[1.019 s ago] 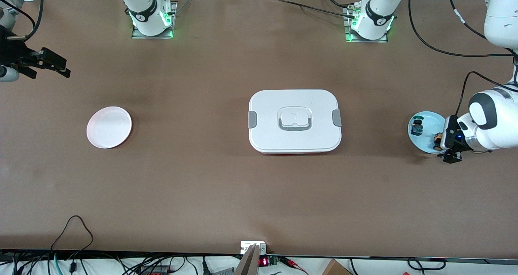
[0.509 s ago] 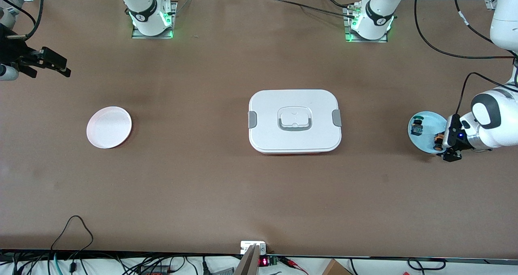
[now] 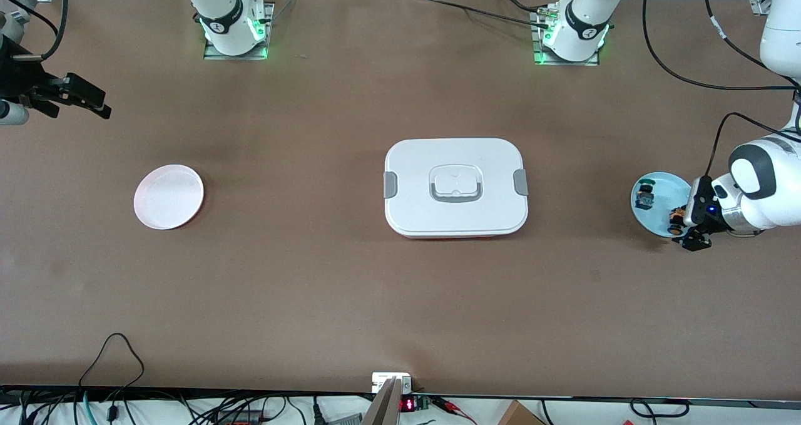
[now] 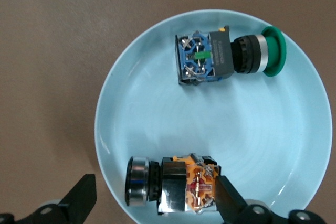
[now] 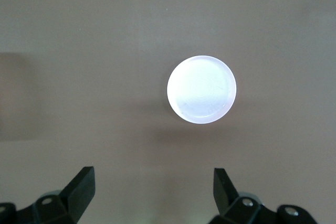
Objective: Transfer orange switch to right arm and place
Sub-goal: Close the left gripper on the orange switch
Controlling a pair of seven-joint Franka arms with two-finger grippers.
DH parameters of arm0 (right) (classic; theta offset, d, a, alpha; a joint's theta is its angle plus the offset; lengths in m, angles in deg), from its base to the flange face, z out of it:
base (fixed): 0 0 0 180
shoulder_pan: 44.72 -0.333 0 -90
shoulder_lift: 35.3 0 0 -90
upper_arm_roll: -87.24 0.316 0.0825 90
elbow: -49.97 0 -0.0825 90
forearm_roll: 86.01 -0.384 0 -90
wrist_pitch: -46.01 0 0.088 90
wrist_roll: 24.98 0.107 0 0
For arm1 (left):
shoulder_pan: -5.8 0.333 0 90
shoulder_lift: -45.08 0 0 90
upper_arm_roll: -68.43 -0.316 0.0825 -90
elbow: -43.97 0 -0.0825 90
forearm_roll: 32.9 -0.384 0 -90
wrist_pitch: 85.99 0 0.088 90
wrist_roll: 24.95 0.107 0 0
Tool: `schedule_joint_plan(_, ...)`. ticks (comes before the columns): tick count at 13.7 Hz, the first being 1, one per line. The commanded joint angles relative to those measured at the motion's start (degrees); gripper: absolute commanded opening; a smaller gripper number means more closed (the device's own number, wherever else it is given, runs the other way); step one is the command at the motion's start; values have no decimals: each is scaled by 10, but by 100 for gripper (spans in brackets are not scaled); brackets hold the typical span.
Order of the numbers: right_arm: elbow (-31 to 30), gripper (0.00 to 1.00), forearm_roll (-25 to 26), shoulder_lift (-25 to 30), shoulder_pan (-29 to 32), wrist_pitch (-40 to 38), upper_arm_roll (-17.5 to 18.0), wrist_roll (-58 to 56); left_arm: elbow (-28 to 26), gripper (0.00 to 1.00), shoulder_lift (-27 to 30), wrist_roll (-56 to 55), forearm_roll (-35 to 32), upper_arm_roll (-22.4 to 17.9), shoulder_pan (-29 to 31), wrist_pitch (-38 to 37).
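Left gripper wide open, straddling orange switch lying in blue plate beside blue switch. Right gripper also spread wide, waiting high above pink plate.

A robotics lab: two bolted-down arm bases on a brown table, cables trailing off its edge.

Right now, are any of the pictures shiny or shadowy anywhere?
Left wrist view: the blue plate shows soft glare, and the orange switch and the blue switch look sharp. Right wrist view: the white plate glows washed-out, with a faint shadow beside it. Front view: green lights glow at both arm bases, and the white box casts a thin shadow.
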Motion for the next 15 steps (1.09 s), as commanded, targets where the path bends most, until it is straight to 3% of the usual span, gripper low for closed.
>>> schedule_joint_plan(1,3,100,7,7,0,-9,2,10,0,100,18,23,15,7,5,-37)
schedule_joint_plan(15,3,100,6,5,0,-9,2,11,2,100,15,73,15,14,25,-45)
